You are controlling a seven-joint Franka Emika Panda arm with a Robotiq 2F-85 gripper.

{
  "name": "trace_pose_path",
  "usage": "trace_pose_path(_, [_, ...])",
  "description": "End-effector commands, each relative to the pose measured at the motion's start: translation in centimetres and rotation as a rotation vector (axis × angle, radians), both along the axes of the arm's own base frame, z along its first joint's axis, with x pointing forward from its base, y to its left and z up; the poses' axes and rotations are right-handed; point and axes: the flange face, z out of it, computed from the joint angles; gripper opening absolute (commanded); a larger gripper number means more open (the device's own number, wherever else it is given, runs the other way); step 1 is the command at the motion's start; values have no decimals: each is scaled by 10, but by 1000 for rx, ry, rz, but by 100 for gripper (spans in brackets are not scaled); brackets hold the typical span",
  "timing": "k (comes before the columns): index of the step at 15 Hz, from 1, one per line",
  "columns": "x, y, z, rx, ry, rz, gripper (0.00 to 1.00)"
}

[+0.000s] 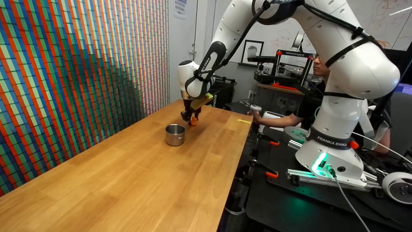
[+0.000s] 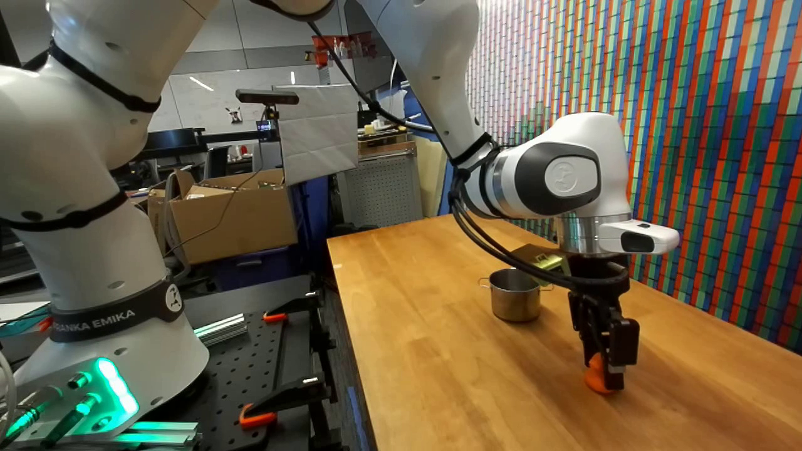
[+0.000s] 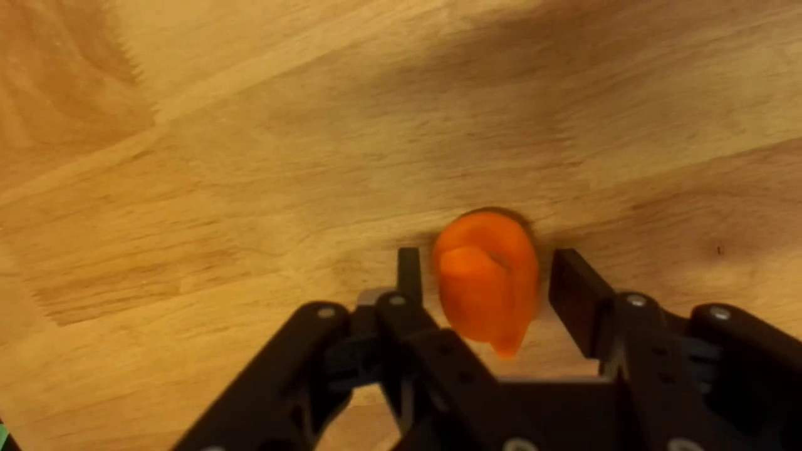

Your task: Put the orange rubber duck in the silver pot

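Near the pot (image 2: 515, 302), your unclenched gripper (image 3: 487, 274) straddles the duck (image 2: 596, 377), probably light and squashy: pinch it mid-body, gently.

One duck (image 3: 479, 300), one pot (image 2: 515, 305), and just the one bench (image 1: 135, 170) carrying both of them. Robot-wise it's a single arm (image 1: 349, 56) and a single pincer (image 3: 489, 272), though that has two fingers (image 3: 579, 304). Orange-tipped clamps (image 1: 272, 174) come to two, and I get the same number in both exterior views. In an exterior view I also count one person (image 1: 285, 121), one printer (image 1: 294, 54), one framed picture (image 1: 254, 47), one sign (image 1: 180, 8) and one yellow strip (image 1: 243, 121). Boxes (image 2: 235, 222): at least one in an exterior view, honestly too cluttered around it to tell if there's a second.
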Motion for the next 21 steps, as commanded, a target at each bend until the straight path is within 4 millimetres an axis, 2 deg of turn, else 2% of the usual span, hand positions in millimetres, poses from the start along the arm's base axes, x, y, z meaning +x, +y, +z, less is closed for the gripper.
trace_pose_path(1, [5, -1, 5, 5, -4, 9, 28])
trace_pose_path(2, [5, -1, 6, 4, -4, 9, 19])
trace_pose_path(5, [6, 1, 17, 30, 3, 10, 17])
trace_pose_path(6, [8, 7, 29, 56, 6, 27, 17])
trace_pose_path(9, [12, 37, 82, 140, -5, 126, 17])
trace_pose_path(12, [18, 75, 144, 221, -21, 213, 17])
trace_pose_path(14, [19, 98, 172, 278, -14, 257, 17])
trace_pose_path(16, [14, 118, 183, 336, 8, 291, 17])
trace_pose_path(17, [10, 127, 181, 363, 25, 299, 17])
trace_pose_path(21, [-2, 141, 151, 350, 50, 330, 17])
